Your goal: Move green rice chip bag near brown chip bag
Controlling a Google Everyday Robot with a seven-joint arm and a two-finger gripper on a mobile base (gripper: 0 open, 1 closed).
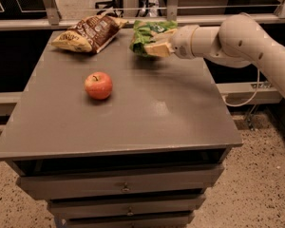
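The green rice chip bag is held just above the far middle of the grey table. My gripper comes in from the right on a white arm and is shut on the bag's right side. The brown chip bag lies flat at the table's far left corner. A small gap of table separates the two bags.
A red apple sits left of centre on the table. A metal railing runs behind the far edge. Drawers sit below the table top. A white cable hangs at the right.
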